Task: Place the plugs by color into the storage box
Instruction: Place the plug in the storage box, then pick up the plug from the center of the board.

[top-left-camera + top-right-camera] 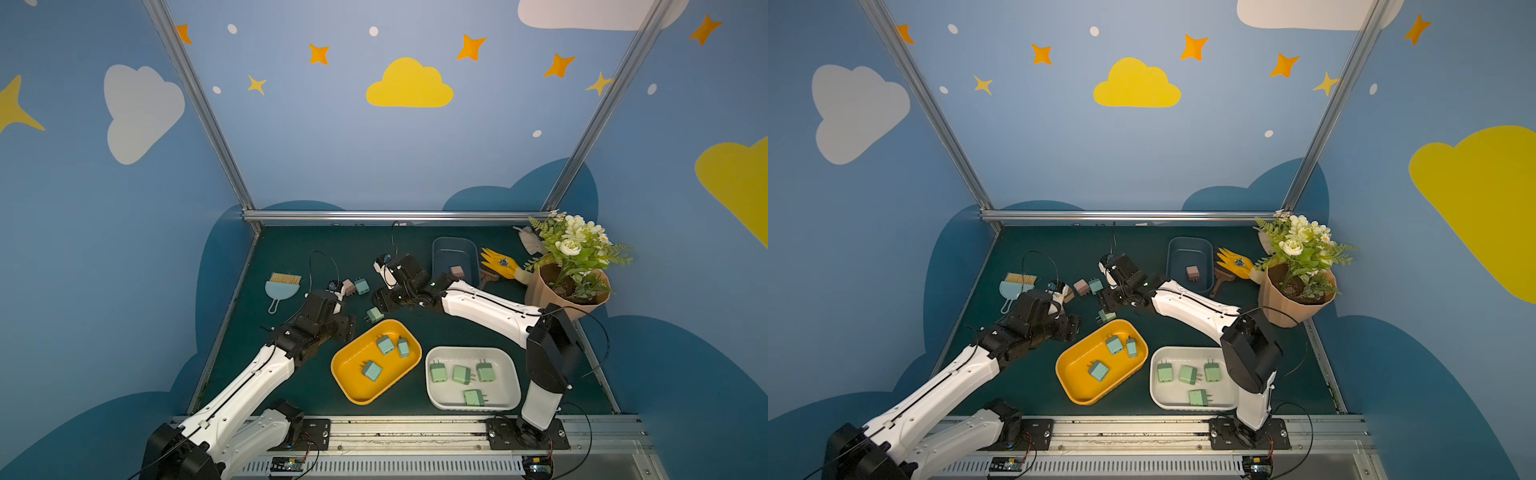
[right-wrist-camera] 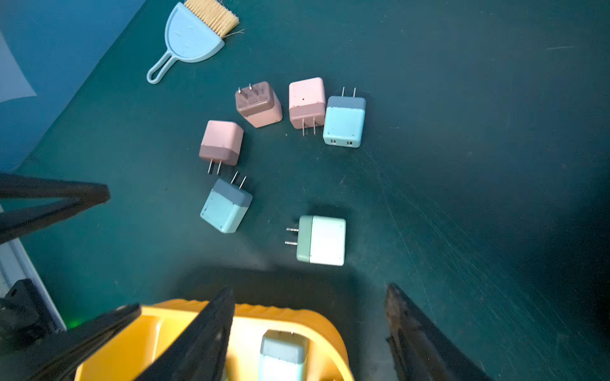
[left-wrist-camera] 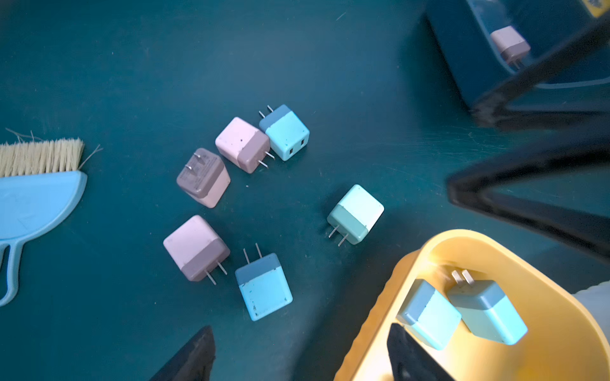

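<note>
Several loose plugs lie on the green mat: three pink (image 3: 196,247), two light blue (image 3: 264,287) and one mint (image 2: 321,240). Three light-blue plugs (image 1: 385,345) lie in the yellow tray (image 1: 353,388). Several mint ones (image 1: 461,374) are in the white tray (image 1: 505,390), and one pink (image 1: 457,272) is in the dark blue tray (image 1: 446,253). My left gripper (image 3: 302,359) hangs open and empty over the yellow tray's far left corner. The right gripper (image 2: 310,290) is open and empty above that tray's far edge, just short of the mint plug.
A light-blue dustpan with bristles (image 1: 283,286) lies at the left of the mat. A yellow glove (image 1: 500,262), a wooden-handled brush (image 1: 486,276) and a potted flower bunch (image 1: 569,270) stand at the back right. My two grippers hang close together above the loose plugs.
</note>
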Controlling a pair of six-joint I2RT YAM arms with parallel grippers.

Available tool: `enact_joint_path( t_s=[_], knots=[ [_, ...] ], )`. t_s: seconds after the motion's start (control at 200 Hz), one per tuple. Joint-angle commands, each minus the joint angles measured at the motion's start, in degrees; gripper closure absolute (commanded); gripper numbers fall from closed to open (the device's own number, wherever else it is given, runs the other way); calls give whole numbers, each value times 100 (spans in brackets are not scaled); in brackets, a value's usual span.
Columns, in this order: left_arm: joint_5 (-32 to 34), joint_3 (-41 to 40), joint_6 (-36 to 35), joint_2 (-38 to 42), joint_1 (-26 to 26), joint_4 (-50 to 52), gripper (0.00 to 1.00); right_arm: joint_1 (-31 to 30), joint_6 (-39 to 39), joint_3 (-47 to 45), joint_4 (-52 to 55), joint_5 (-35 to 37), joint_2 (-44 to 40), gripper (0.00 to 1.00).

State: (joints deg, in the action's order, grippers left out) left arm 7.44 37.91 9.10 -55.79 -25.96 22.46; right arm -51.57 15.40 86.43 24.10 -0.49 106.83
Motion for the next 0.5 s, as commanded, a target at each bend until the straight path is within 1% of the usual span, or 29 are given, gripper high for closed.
enact_joint_path(
  t_s=[0.0,0.13,0.28,0.39,0.496],
  knots=[
    [-261,-63,-511,120,50,-400,17,41,75,605,855,-133,387,26],
    [-312,-251,-554,285,110,-579,17,73,12,1402,1613,-333,977,26],
    [-588,-496,-762,549,135,-851,17,86,-128,2165,2377,-451,1597,26],
    [-966,-623,-1108,720,152,-910,17,95,-189,2407,2595,-469,1881,26],
    [-999,-703,-1157,851,150,-966,18,95,-183,2485,2599,-626,2064,26]
  ],
)
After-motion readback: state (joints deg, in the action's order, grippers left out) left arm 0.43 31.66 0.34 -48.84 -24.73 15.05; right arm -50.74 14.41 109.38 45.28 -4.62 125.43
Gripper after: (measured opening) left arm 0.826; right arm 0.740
